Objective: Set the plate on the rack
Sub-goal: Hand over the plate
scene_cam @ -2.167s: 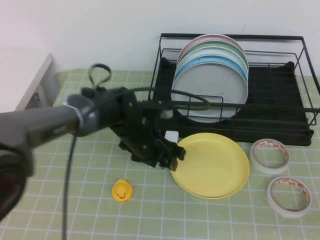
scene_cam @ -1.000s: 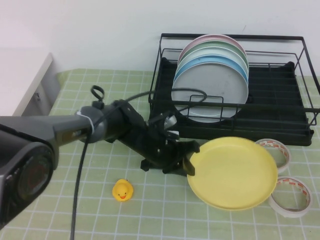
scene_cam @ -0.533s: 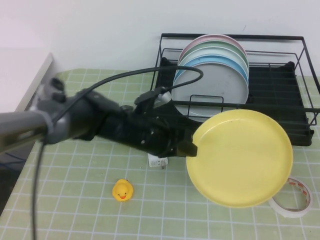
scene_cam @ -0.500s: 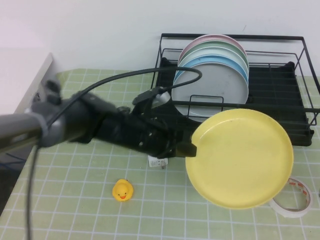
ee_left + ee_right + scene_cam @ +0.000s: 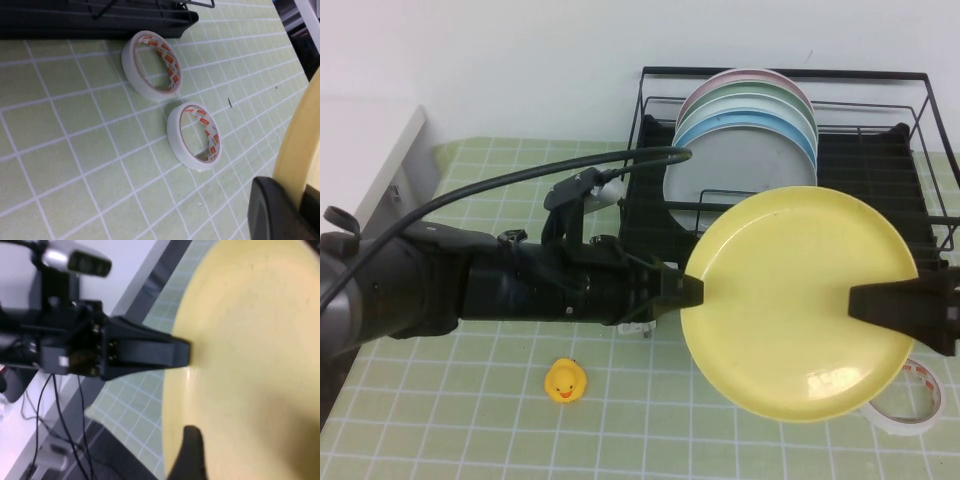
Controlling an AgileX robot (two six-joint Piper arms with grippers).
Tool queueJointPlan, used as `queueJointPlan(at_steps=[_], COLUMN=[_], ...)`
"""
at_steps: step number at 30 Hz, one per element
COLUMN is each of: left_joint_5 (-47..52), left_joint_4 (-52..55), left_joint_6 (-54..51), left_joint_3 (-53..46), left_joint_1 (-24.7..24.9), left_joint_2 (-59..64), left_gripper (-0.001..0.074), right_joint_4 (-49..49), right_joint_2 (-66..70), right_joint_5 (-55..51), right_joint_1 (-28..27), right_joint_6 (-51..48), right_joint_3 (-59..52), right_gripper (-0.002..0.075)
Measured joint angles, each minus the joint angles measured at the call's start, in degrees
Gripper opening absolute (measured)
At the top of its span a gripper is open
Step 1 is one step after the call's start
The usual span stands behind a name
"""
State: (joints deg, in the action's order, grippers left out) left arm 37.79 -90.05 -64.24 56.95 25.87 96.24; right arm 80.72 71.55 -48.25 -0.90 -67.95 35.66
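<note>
The yellow plate [image 5: 790, 300] hangs in the air, tilted up on edge with its face toward the camera, in front of the black wire rack [image 5: 840, 73]. My left gripper [image 5: 692, 292] is shut on its left rim. In the left wrist view the rim [image 5: 300, 145] runs between the black jaws of the left gripper [image 5: 295, 210]. My right gripper [image 5: 880, 305] reaches in from the right, open, at the plate's right rim. One finger [image 5: 192, 455] lies across the plate's face [image 5: 250, 355]; the other finger is hidden.
Several plates [image 5: 745, 140] stand upright in the left half of the rack, while its right half holds none. A rubber duck [image 5: 564, 380] sits on the green mat. Two tape rolls [image 5: 152, 65] [image 5: 195, 136] lie below the plate. A white box [image 5: 380, 170] stands far left.
The left arm has lifted the plate off the mat, carried it right and tipped it up on edge. The right gripper has come in from the right to the plate's rim.
</note>
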Motion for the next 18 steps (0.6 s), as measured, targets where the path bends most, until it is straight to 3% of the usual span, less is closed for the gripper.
queueJointPlan(at_steps=[3,5,8,9,12,14,18], left_joint_5=[0.00,0.00,0.00,0.00,0.00,0.81,1.66], left_joint_4=[-0.11,-0.11,-0.11,-0.11,-0.11,-0.37,-0.83], left_joint_6=[-0.08,-0.43,-0.76,-0.98,-1.40,-0.83,-0.38], left_joint_3=[-0.04,-0.04,-0.13,-0.13,-0.13,-0.13,-0.13], left_joint_1=[0.00,0.00,0.00,0.00,0.00,0.00,-0.21], left_joint_2=[-0.01,-0.01,-0.01,-0.01,-0.10,-0.10,-0.10], left_gripper=[0.0006,0.0006,0.0006,0.0006,0.0021,0.0071,0.0283], right_joint_4=[1.00,1.33,2.95,3.76,5.50,7.15,9.19], right_joint_2=[4.28,5.79,7.25,7.42,7.77,7.77,7.77], right_joint_5=[-0.90,-1.30,-1.89,-1.66,-0.92,-0.83,-1.11], right_joint_1=[0.00,0.00,0.00,0.00,0.00,0.00,0.00], right_joint_6=[-2.88,-4.71,-8.60,-9.75,-13.12,-15.43,-20.14], right_joint_3=[0.00,0.00,0.00,0.00,0.09,0.09,0.30], right_gripper=[0.0497,0.0393,0.0163,0.0134,0.0135,0.0132,0.0132])
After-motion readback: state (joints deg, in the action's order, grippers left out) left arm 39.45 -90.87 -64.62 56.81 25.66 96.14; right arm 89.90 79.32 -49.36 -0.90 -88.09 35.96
